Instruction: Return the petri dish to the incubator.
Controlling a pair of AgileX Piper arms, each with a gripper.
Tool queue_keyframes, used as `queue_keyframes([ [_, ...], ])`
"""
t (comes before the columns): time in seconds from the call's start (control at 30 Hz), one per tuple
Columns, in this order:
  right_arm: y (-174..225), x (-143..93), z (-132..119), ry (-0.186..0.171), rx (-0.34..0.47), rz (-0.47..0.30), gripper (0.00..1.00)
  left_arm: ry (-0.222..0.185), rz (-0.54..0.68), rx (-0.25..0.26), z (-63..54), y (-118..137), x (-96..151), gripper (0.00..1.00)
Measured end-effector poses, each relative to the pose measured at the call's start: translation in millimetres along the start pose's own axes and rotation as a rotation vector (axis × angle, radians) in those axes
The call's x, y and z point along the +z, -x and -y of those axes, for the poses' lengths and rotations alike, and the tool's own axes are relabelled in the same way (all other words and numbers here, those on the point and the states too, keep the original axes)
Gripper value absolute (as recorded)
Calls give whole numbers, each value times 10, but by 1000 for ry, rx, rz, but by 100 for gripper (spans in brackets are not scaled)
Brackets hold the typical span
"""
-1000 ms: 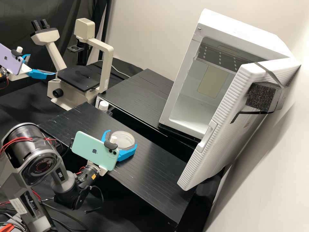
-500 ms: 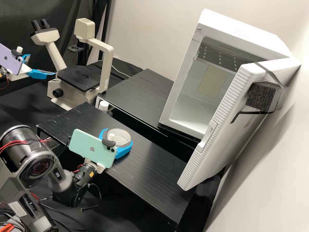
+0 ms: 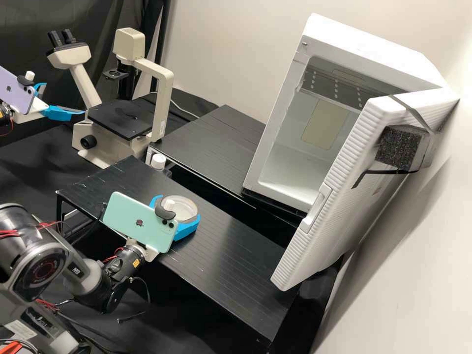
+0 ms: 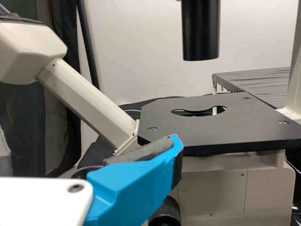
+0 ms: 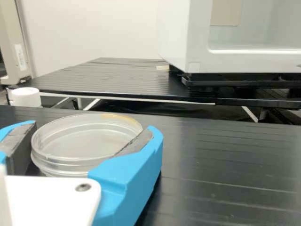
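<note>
In the high view my right gripper [image 3: 177, 207] is over the front black stand, shut on the clear round petri dish [image 3: 184, 210]. The right wrist view has the dish [image 5: 84, 139] lying level between both fingers of my right gripper [image 5: 91, 134], a dark pad at each side. Farther back at the left, my left gripper [image 3: 64, 99] stands open beside the microscope; one blue finger of my left gripper [image 4: 136, 181] is before the stage in the left wrist view. The white incubator [image 3: 368, 46] has its door [image 3: 339, 182] swung wide.
A microscope with a black stage [image 3: 120, 118] stands at the back left. A white-capped bottle [image 3: 158, 161] is between the front stand [image 3: 236, 260] and the rear stand [image 3: 211, 142]. Black foam [image 3: 398, 147] is strapped to the incubator door.
My right gripper has shifted left and slightly back in the high view, and the dish has moved along with it. The left arm has kept still.
</note>
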Motion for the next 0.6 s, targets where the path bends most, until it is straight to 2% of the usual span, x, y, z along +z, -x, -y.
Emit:
queue_keyframes([
  [0.13,40,105,-148,7,88,43,0,0,0,0,0,0,0,100],
  [0.3,67,189,-267,-24,199,94,0,0,0,0,0,0,0,100],
  [0.37,70,278,-314,-40,238,140,0,0,0,0,0,0,0,100],
  [0.47,-27,399,-450,-52,288,195,0,0,0,0,0,0,0,100],
  [0.6,-282,512,-741,-52,385,213,0,0,0,0,0,0,0,100],
])
